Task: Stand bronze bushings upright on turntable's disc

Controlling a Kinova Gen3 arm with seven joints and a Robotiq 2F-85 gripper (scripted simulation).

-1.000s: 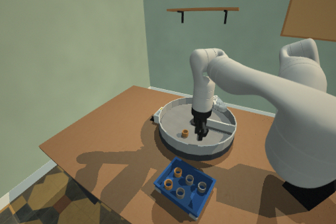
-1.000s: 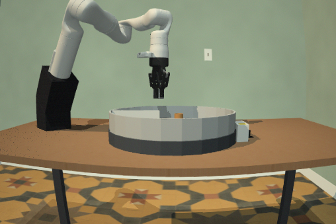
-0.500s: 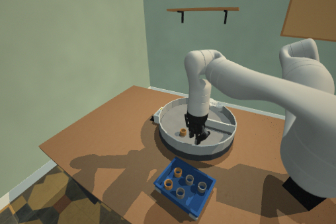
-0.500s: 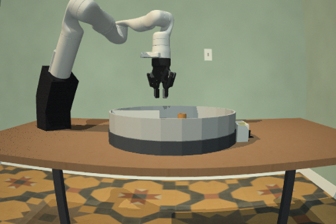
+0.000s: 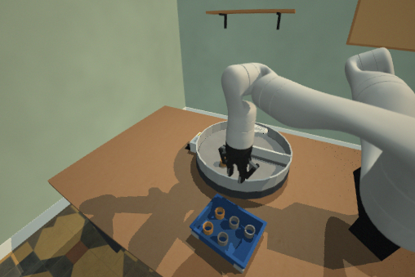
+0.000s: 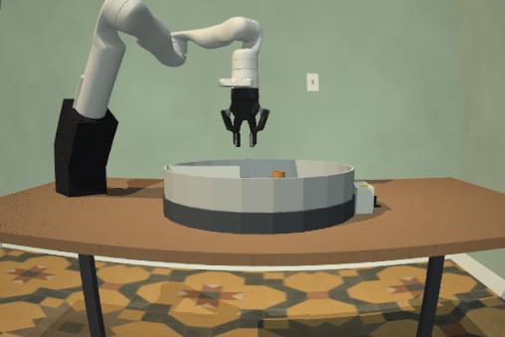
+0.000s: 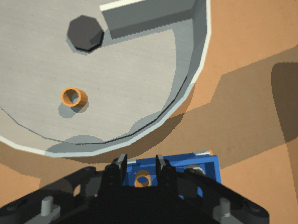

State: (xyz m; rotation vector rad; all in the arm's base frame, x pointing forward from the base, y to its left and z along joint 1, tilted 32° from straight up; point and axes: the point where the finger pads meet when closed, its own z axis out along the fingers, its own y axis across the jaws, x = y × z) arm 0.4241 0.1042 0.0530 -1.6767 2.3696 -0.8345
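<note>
The bronze bushing (image 6: 278, 174) (image 7: 74, 97) on the turntable's disc (image 5: 211, 150) (image 7: 135, 75), left of centre in the wrist view, is partly hidden in the top and exterior views; it lies apart from the gripper's (image 5: 241, 175) (image 6: 245, 141) (image 7: 140, 162) fingers, which stand apart, empty.

Top and exterior views face the turntable (image 5: 243, 180) (image 6: 258, 195) from opposite sides.
</note>
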